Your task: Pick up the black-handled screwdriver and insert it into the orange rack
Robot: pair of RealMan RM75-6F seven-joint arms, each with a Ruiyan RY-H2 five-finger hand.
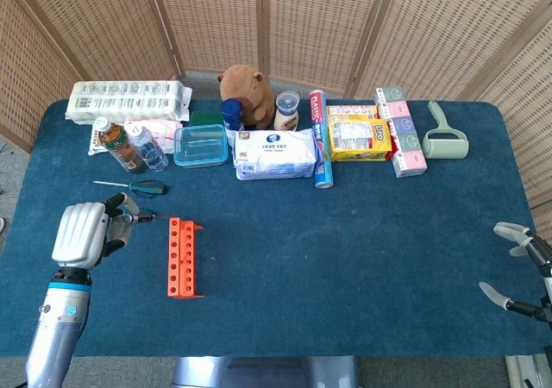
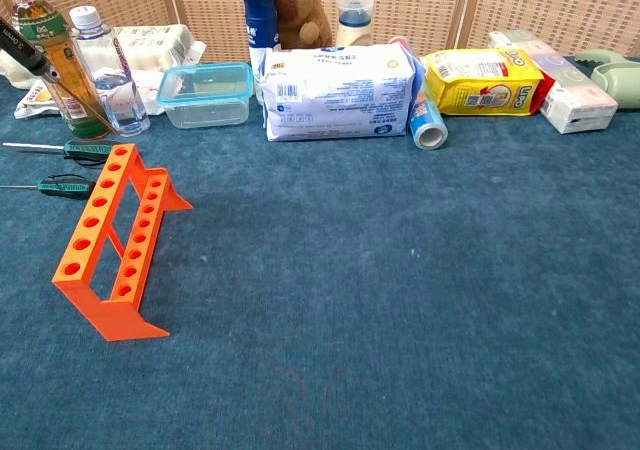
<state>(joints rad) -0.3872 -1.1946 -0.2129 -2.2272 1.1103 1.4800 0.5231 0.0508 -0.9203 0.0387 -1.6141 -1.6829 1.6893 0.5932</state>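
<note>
Both hands differ — left hand [image 1: 84, 234] fingers curl around the black-handled screwdriver [image 2: 25, 50], right hand [image 1: 517, 267] fingers spread, empty.

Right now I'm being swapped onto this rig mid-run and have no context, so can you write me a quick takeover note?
Left hand: holds the black-handled screwdriver, lifted off the table, tip angled down toward the far end of the orange rack but not yet in a hole.
Right hand: open, holding nothing, at the table's right edge, away from the work.
Rack: stands on the blue cloth, all visible holes empty.
Two green-handled screwdrivers lie on the cloth beside the rack; leave them.
Done: pick-up.
Left: line the tip over a hole, lower it in, release.
</note>
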